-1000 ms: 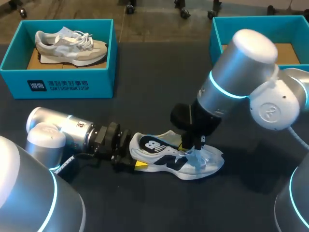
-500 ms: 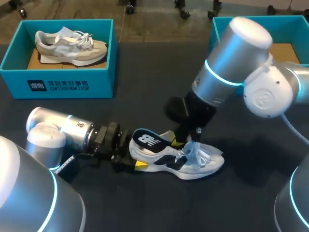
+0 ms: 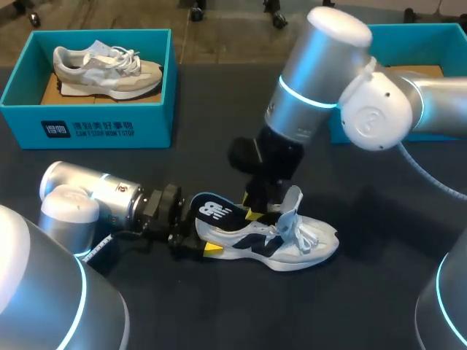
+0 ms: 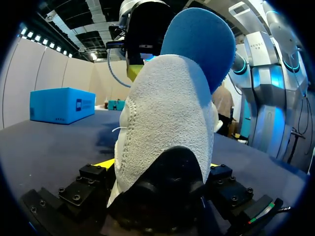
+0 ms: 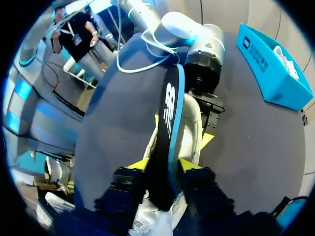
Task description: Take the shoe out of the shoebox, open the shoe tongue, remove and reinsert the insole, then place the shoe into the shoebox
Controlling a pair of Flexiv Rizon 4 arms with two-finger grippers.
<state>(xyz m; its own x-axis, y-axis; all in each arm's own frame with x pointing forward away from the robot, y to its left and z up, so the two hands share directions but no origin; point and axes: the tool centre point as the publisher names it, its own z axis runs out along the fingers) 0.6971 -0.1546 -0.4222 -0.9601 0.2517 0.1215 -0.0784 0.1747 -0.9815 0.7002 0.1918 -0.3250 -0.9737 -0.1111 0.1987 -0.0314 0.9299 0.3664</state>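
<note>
A white and navy shoe (image 3: 292, 244) lies on its sole on the dark table, toe to the right. My left gripper (image 3: 201, 244) is shut on its heel (image 4: 167, 123) from both sides. The black insole (image 3: 215, 211) with a white logo sticks up out of the shoe's opening and over the heel, its blue underside (image 4: 206, 44) facing my left wrist. My right gripper (image 3: 257, 211) hangs over the shoe's opening. In the right wrist view the insole (image 5: 167, 113) runs edge-on between that gripper's (image 5: 165, 164) parted yellow tips, so it counts as open.
A teal shoebox (image 3: 87, 120) holding a beige shoe (image 3: 109, 65) stands at the back left. A second teal shoebox (image 3: 416, 30) sits at the back right, partly behind my right arm. Bare dark tabletop lies in front of and to the right of the shoe.
My right gripper moved left and up along the shoe, drawing the insole's heel end out over the heel, and its fingers have parted. The left gripper kept still on the heel.
</note>
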